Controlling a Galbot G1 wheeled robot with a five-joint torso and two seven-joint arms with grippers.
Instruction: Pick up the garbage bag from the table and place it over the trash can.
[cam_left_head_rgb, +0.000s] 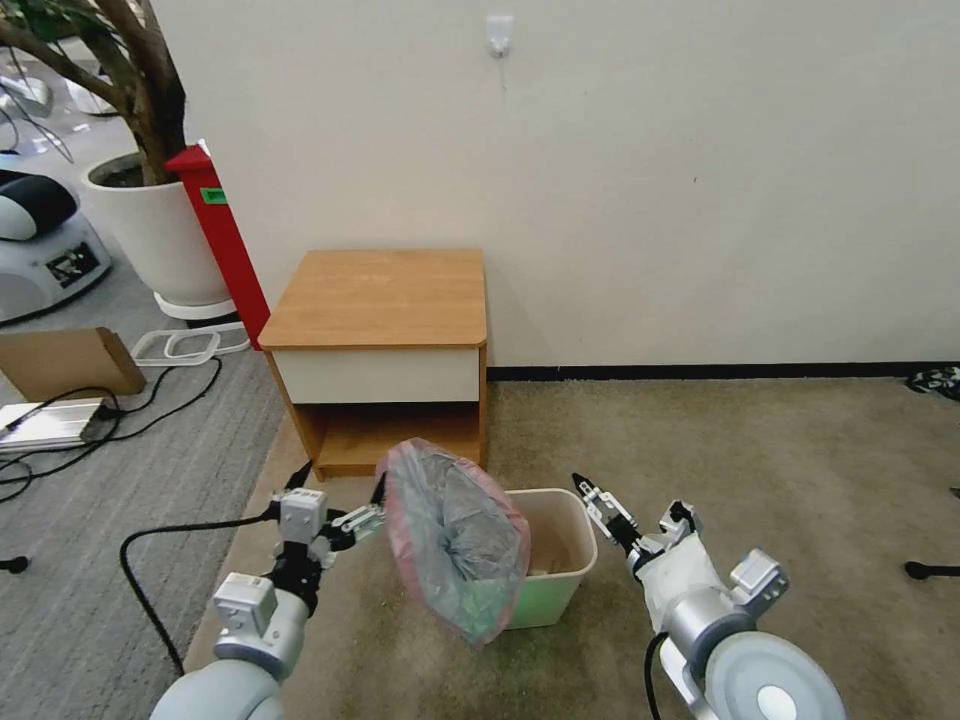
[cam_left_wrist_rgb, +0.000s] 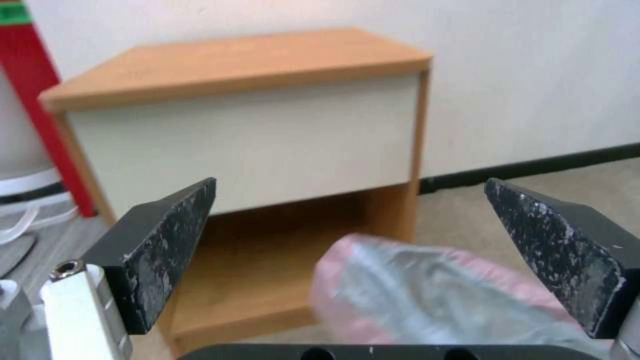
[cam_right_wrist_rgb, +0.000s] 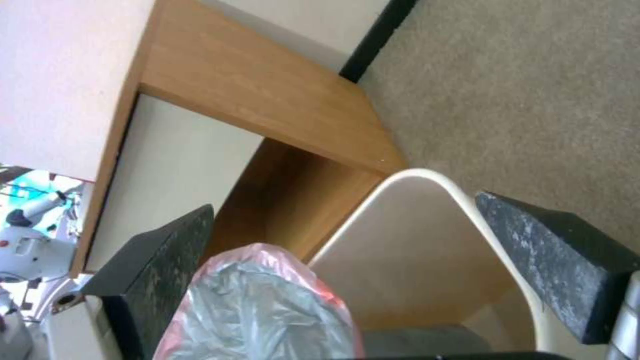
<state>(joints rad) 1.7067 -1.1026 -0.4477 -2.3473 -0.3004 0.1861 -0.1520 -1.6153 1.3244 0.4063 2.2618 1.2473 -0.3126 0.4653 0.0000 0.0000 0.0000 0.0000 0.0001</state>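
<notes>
Setting: beige carpet against a plain white wall, with the table (cam_left_head_rgb: 385, 300) standing at the wall, its top bare.

Left gripper (cam_left_head_rgb: 335, 500): fingers spread wide in its wrist view, nothing clamped between them; the garbage bag (cam_left_head_rgb: 455, 540) lies just beyond the far fingertip, and whether that tip touches the pink rim band cannot be told. Right gripper (cam_left_head_rgb: 590, 495): fingers likewise wide apart, hovering above the right rim of the trash can (cam_left_head_rgb: 560, 560), holding nothing.

The bag stands draped on the bin's left rim, mouth tilted up and leftward, its body hanging down the outer side. The bin's right half is uncovered.

Judgement: the pickup is done and the fitting step is in hand but incomplete. The next move calls for catching the pink band and drawing it across to the right rim.

Not determinable: how the bag is caught on the left rim, which it hides. Something lies at the bin's bottom; I cannot identify it.
</notes>
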